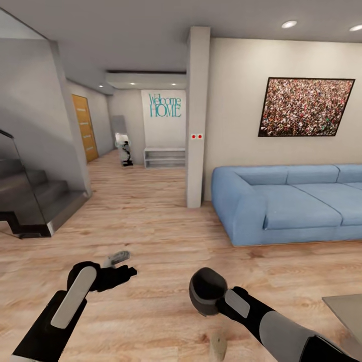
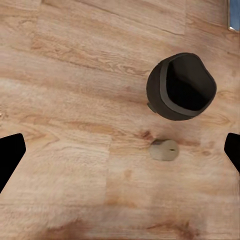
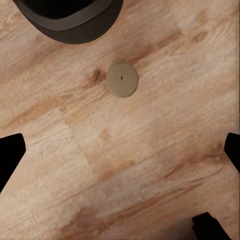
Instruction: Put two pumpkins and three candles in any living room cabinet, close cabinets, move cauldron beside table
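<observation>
A dark cauldron (image 2: 181,86) stands on the wooden floor (image 1: 151,221) with one candle (image 3: 122,79) just beside it. Above them, both the left hand (image 2: 120,152) and right hand (image 3: 120,150) are spread wide, holding nothing.

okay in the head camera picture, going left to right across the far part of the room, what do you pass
Stairs → orange door → Welcome Home sign → pillar → framed picture, with the blue sofa below it.
</observation>
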Tool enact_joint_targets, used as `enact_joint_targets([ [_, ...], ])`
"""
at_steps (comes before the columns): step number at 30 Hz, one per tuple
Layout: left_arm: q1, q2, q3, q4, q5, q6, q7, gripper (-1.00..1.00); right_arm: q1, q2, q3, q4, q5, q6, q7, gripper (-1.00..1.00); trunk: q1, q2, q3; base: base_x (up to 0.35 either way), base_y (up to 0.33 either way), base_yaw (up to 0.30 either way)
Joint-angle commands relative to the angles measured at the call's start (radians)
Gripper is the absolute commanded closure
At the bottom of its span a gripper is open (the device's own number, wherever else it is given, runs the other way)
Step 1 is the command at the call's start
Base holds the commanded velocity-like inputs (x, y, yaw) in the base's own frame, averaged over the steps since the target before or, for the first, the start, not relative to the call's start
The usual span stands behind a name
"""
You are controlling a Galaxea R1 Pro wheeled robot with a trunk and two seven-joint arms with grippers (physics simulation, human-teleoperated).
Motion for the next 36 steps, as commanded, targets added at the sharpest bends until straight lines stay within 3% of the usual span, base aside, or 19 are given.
enact_joint_targets([
  [1,0.0,0.004,0.017,-0.002,0.013,0.001,0.01,-1.0,-0.001,-0.001,0.006,0.0,-0.003,0.004,-0.005,-1.0,0.0,-0.001,-0.001,0.206,-0.142,0.0],
  [4,0.003,0.009,0.067,-0.042,0.033,0.005,0.01,-1.0,-0.001,-0.001,0.006,0.001,-0.003,0.005,-0.006,-1.0,0.0,-0.001,-0.001,0.146,-0.072,0.0],
  [6,0.006,0.023,0.094,-0.064,0.087,0.009,0.011,-1.0,-0.001,-0.001,0.006,0.002,-0.003,0.006,-0.006,-1.0,0.0,-0.001,-0.001,0.049,-0.021,0.0],
  [7,0.006,0.029,0.096,-0.066,0.1,0.01,0.011,-1.0,-0.001,-0.001,0.006,0.002,-0.003,0.006,-0.006,-1.0,0.0,-0.001,-0.001,0.027,-0.011,0.0],
  [9,0.006,0.062,0.102,-0.071,0.16,0.011,0.012,-1.0,-0.001,-0.001,0.006,0.003,-0.003,0.008,-0.006,-1.0,0.0,-0.001,-0.001,0.039,-0.005,0.0],
  [12,0.007,0.084,0.103,-0.071,0.193,0.01,0.012,-1.0,-0.001,-0.001,0.006,0.003,-0.003,0.008,-0.006,-1.0,0.0,-0.001,-0.001,0.127,-0.028,0.0],
  [22,0.007,0.092,0.107,-0.071,0.217,0.009,0.013,-1.0,-0.001,-0.001,0.006,0.002,-0.003,0.007,-0.006,-1.0,0.0,-0.001,-0.001,0.056,-0.038,0.0],
  [27,0.007,0.097,0.109,-0.071,0.293,0.009,0.014,-1.0,-0.001,-0.001,0.006,0.002,-0.003,0.004,-0.006,-1.0,0.012,-0.022,-0.011,0.001,0.0,0.0],
  [33,0.007,0.099,0.111,-0.068,0.325,0.01,0.012,-1.0,-0.001,-0.001,0.006,-0.003,-0.003,0.001,-0.006,-1.0,0.035,-0.064,-0.029,0.0,0.0,0.0],
  [36,0.007,0.104,0.112,-0.059,0.362,0.01,0.01,-1.0,-0.001,-0.001,0.006,-0.009,-0.003,-0.001,-0.005,-1.0,0.046,-0.085,-0.039,0.0,0.0,0.0],
])
